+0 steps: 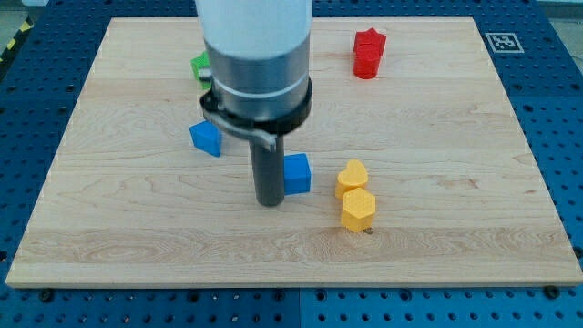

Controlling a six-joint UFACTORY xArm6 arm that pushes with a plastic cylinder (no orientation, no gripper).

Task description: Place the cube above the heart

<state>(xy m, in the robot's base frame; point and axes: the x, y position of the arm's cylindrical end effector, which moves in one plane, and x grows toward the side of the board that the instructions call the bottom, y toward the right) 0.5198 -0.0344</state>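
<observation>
Shown is the pushing phase of the task, judged to be under way and not yet complete. My tip [271, 202] is set on the wooden board [455, 237] just at the view's left of the blue cube [297, 173], touching it or very nearly so; the rod carries no jaws, so nothing is gripped and no open or closed state applies. The blue cube lies near the board's middle, just to the view's left of the yellow heart [352, 177] and roughly level with it, a narrow gap being left between them. The cube is therefore beside the heart, not above it. For the next move, the cube is judged to need carrying toward the view's top and right, which calls for the tip to be brought round to the cube's lower side; a straight push to the right would likely drive it into the heart.

The cube is seen as a small, sharp-edged, plain blue block, resting flat. Also on the board are a yellow hexagonal block [358, 210] touching the heart below, a second blue block [207, 138], a red block [369, 53] and a partly hidden green block [200, 66].
</observation>
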